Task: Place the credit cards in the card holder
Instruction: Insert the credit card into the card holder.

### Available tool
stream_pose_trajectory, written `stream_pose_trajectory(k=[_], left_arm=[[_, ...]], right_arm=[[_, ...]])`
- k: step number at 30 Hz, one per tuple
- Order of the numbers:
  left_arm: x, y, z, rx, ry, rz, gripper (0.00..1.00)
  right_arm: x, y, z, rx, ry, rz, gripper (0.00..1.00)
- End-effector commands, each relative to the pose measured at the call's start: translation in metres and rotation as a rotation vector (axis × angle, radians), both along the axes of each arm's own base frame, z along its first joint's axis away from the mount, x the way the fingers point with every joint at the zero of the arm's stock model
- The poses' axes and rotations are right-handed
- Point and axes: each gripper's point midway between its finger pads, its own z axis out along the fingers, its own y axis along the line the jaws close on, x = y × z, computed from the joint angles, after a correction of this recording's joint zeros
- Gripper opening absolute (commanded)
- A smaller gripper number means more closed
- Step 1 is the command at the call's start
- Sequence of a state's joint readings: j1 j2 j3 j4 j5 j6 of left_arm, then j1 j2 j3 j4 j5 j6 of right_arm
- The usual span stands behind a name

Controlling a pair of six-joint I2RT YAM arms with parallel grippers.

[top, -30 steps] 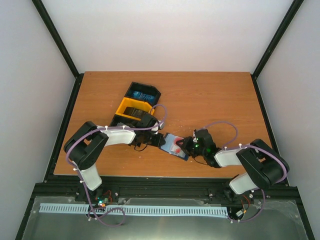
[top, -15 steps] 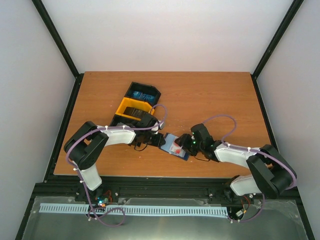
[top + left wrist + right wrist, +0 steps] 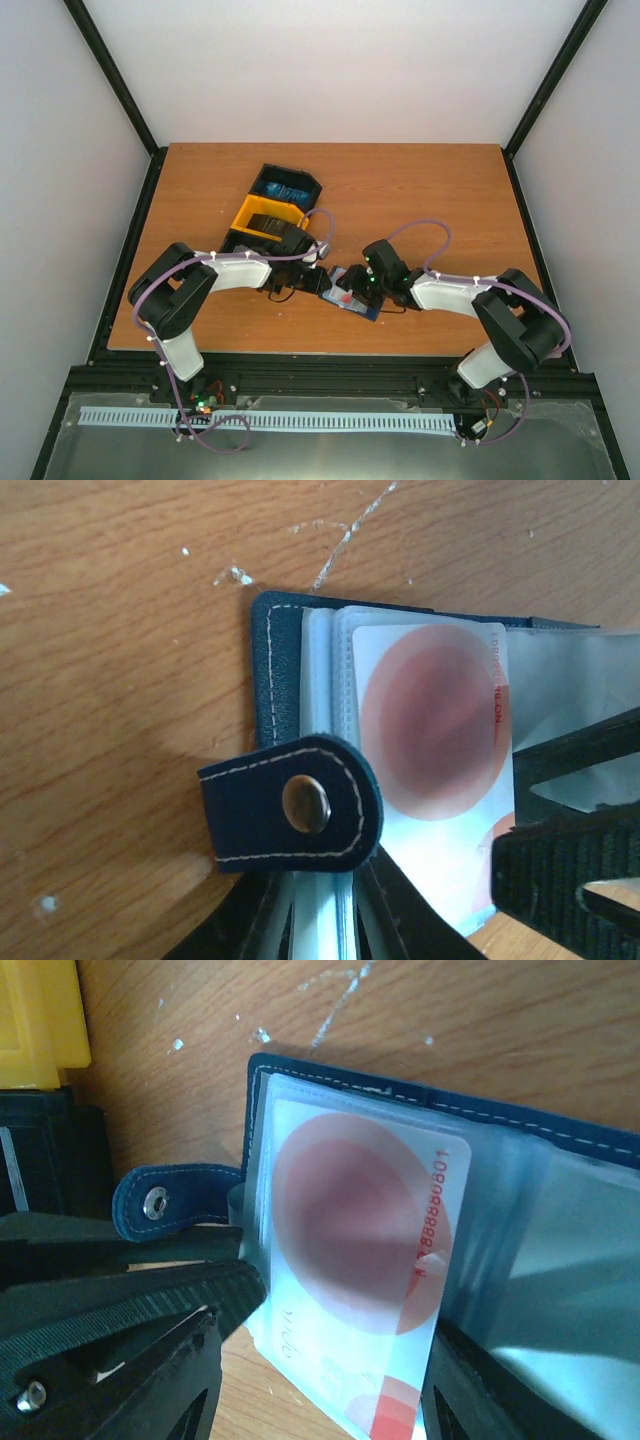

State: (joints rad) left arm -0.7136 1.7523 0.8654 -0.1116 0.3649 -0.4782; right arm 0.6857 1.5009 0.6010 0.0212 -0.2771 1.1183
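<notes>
The navy card holder (image 3: 362,308) lies open on the table near the front edge, its snap tab (image 3: 290,805) sticking out. A white credit card with a red circle (image 3: 430,720) sits partly inside one clear sleeve, its lower end still sticking out (image 3: 350,1260). My left gripper (image 3: 325,283) is shut on the holder's left edge and sleeves (image 3: 320,905). My right gripper (image 3: 362,285) is open, with one finger on each side of the card's protruding end (image 3: 320,1390). There is a gap on the left side.
The black-and-yellow bin tray (image 3: 240,214) stands behind the left gripper, with blue cards (image 3: 285,190) in its far compartment and dark cards (image 3: 262,222) in the yellow one. Its yellow wall (image 3: 40,1010) shows close to the holder. The table's front edge runs just below the holder.
My right gripper has opened and let go of the card, and its arm has reached left toward the holder. The left gripper has kept its grip and place.
</notes>
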Motion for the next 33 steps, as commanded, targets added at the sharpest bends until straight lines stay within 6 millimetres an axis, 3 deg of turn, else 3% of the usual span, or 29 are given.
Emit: stream_pose_trajectory(k=[1,8,14,17,23,26,29,33], left_arm=[[-0.02,0.002,-0.014,0.017,0.05,-0.053,0.18],[-0.023,0.003,-0.013,0.006,0.057,-0.052,0.21],[-0.017,0.007,0.006,0.003,0.006,-0.014,0.41],[-0.009,0.005,0.019,-0.005,-0.022,0.003,0.46],[-0.011,0.006,0.04,-0.035,-0.03,0.018,0.47],[-0.018,-0.001,0.054,-0.1,-0.027,-0.029,0.42],[-0.029,-0.017,0.074,-0.195,-0.003,-0.122,0.38],[-0.027,-0.022,0.076,-0.21,0.033,-0.102,0.44]], right_arm=[[0.009,0.013,0.006,0.02,-0.021,0.019,0.54],[0.008,0.016,0.001,0.069,0.0,-0.012,0.54],[0.006,0.008,0.001,0.047,-0.036,-0.008,0.53],[0.005,-0.001,0.001,-0.008,-0.042,-0.008,0.54],[0.006,-0.026,0.02,-0.177,-0.079,-0.001,0.54],[0.006,-0.038,0.033,-0.264,-0.086,-0.003,0.54],[0.003,-0.047,0.037,-0.341,-0.064,0.009,0.53],[-0.005,-0.045,0.031,-0.382,-0.033,0.09,0.46]])
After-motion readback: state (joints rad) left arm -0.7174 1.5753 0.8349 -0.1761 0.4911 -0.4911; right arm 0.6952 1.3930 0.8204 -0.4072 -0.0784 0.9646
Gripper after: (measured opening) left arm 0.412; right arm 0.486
